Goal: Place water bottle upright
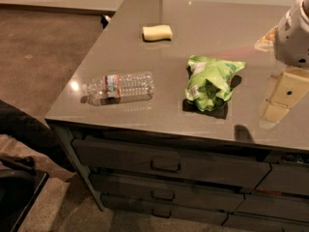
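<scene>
One water bottle (120, 86) lies on its side, left of frame, near the front-left corner of the worktop (193, 23).
Light, slick, crushable, I judge — I'd grip the ribbed middle gently; open room lies toward the green bag (211, 81). The end effector (293, 30) sits at upper right — its state I cannot tell.

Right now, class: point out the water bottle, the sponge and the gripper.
water bottle (121, 86), camera view, ribbed body.
sponge (157, 32), camera view, top face.
gripper (294, 30), camera view, white casing, right edge.
</scene>
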